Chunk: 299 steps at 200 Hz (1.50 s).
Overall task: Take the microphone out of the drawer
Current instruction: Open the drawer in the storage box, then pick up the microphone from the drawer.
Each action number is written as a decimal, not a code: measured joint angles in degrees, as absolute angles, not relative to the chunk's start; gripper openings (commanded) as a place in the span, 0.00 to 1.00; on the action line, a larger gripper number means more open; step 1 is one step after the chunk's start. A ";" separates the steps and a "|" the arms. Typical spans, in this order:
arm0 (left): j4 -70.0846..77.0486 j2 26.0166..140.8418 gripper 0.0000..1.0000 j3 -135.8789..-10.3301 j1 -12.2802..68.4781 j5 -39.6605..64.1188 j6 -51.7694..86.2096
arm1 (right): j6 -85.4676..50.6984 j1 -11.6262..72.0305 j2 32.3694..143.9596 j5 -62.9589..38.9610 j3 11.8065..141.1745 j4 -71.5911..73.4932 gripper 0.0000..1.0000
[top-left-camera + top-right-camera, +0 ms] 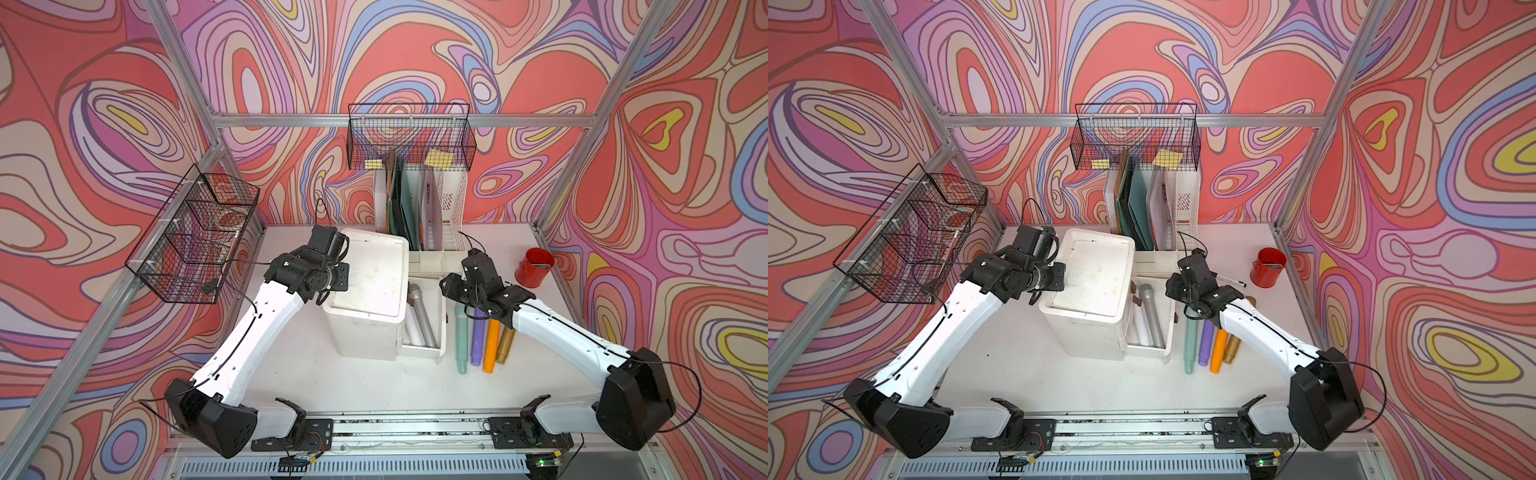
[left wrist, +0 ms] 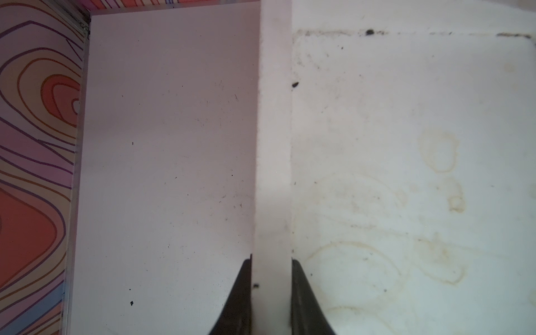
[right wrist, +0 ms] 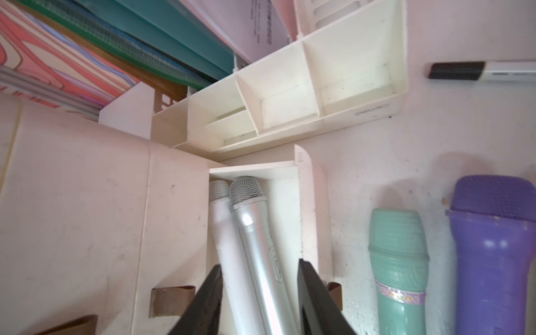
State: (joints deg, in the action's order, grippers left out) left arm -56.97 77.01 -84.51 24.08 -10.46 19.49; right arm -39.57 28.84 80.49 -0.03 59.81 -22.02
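Closest to the lens runs the aluminium rail [image 1: 415, 428] that carries both arm bases, at the front edge of the counter [image 1: 311, 374] and well in front of the white drawer unit [image 1: 370, 299]. At the unit's left side the left pincer [image 2: 271, 259] is closed narrowly on the raised rim of the unit's top. One of its black fingers [image 2: 243, 284] presses the rim's outer face and the other presses its inner face. From the unit's right side a drawer [image 3: 307, 203] stands pulled out, and two microphones lie inside it. The white microphone [image 3: 223, 232] is nearer the unit, and the silver microphone [image 3: 255, 237] lies against it on the side away from the unit. Both lie flat with the long axis along the drawer's length, mesh heads pointing toward the back wall and tails toward the rail. Above the drawer hangs the right pincer [image 3: 259, 262], its jaws partly apart, straddling the silver body with a gap on each side and gripping nothing. Right of the drawer four more microphones lie side by side on the counter, parallel to it: teal [image 1: 460, 345], purple [image 1: 478, 338], orange [image 1: 491, 345] and gold [image 1: 505, 345]. Farther right of the unit stands a red cup [image 1: 534, 268].
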 measured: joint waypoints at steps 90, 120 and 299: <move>-56.99 77.01 0.00 -84.51 24.08 -10.46 19.51 | -28.73 34.92 98.70 -5.30 75.02 -35.88 0.46; -56.99 77.01 0.00 -84.51 24.08 -10.46 19.51 | -28.21 35.31 100.75 -3.73 75.29 -38.37 0.47; -57.01 77.03 0.00 -84.51 24.08 -10.61 19.53 | -29.50 35.99 113.14 -1.08 79.33 -39.62 0.46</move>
State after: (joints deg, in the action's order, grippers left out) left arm -57.01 77.03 -84.51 24.08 -10.61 19.53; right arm -29.50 35.99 113.14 -1.08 79.33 -39.62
